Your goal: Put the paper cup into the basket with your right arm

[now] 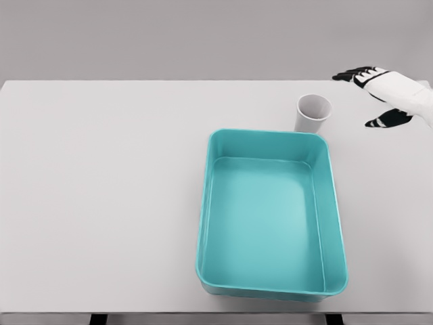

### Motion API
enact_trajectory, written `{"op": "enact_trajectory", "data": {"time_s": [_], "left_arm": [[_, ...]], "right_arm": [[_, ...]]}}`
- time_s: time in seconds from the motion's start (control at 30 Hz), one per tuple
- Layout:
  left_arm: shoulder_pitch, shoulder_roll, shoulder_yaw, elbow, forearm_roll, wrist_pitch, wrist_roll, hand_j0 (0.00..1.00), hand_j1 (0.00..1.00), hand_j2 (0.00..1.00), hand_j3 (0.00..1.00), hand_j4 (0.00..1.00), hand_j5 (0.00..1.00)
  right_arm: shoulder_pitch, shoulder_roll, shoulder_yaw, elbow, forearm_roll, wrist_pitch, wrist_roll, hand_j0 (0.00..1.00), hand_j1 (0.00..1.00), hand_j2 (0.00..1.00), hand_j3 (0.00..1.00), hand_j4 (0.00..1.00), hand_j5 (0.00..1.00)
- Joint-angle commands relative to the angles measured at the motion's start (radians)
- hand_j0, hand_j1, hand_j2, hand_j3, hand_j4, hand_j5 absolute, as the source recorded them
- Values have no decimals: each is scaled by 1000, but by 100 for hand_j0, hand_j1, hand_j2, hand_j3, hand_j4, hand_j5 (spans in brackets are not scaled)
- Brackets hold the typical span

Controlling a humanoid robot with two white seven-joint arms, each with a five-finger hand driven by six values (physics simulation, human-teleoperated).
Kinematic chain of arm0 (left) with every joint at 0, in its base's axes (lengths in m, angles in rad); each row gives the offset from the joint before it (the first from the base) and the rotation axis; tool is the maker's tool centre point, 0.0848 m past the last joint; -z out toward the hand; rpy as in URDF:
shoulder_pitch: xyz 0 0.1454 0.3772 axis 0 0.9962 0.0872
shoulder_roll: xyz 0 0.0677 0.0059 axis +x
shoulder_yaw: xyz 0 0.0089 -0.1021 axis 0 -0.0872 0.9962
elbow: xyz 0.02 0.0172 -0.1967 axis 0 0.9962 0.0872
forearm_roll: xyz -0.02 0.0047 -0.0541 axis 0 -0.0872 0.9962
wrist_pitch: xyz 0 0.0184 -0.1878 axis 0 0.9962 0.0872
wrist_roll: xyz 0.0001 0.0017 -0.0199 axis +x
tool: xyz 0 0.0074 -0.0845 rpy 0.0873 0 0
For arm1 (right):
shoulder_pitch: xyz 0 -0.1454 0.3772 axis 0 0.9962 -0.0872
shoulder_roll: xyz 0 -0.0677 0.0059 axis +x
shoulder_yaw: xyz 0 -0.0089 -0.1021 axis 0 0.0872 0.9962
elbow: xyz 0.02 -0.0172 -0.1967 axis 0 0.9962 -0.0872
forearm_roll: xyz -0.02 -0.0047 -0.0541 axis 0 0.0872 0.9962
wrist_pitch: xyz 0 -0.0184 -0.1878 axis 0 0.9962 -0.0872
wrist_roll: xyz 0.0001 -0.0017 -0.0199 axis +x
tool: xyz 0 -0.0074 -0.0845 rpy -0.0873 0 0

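A white paper cup [313,113] stands upright on the table just behind the far right corner of the teal basket [270,288]. The basket is a shallow rectangular tub with nothing in it. My right hand [371,98] comes in from the right edge and hovers to the right of the cup, a short gap away. Its black-tipped fingers [352,74] are spread open toward the cup, the thumb [385,120] lower down, and nothing is held. The left arm does not show.
The white table [101,189] runs across the whole view, with its front edge at the bottom and its back edge against a grey wall. Nothing else stands on it.
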Motion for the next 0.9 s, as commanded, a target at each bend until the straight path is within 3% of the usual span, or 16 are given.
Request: {"op": "enact_trajectory", "data": {"time_s": [0.0,0.27,0.37,0.43,0.53,0.87], "left_arm": [[0,0,0,0,0,0,0,100,100,100,100,100,100],[0,0,0,0,0,0,0,100,100,100,100,100,100],[0,0,0,0,0,0,0,100,100,100,100,100,100],[0,0,0,0,0,0,0,100,100,100,100,100,100],[0,0,0,0,0,0,0,100,100,100,100,100,100],[0,0,0,0,0,0,0,100,100,100,100,100,100]], "right_arm": [[0,13,43,57,-9,-4,-16,100,100,100,100,100,100],[-157,26,191,141,-9,30,-18,100,100,100,100,100,100],[-163,36,214,159,-16,57,-21,100,100,100,100,100,100],[-166,49,221,187,-144,67,-22,100,100,100,100,100,100],[-181,62,232,215,-245,91,-22,100,100,100,100,100,100],[-178,102,272,215,-257,84,-25,100,100,100,100,100,100]]}}
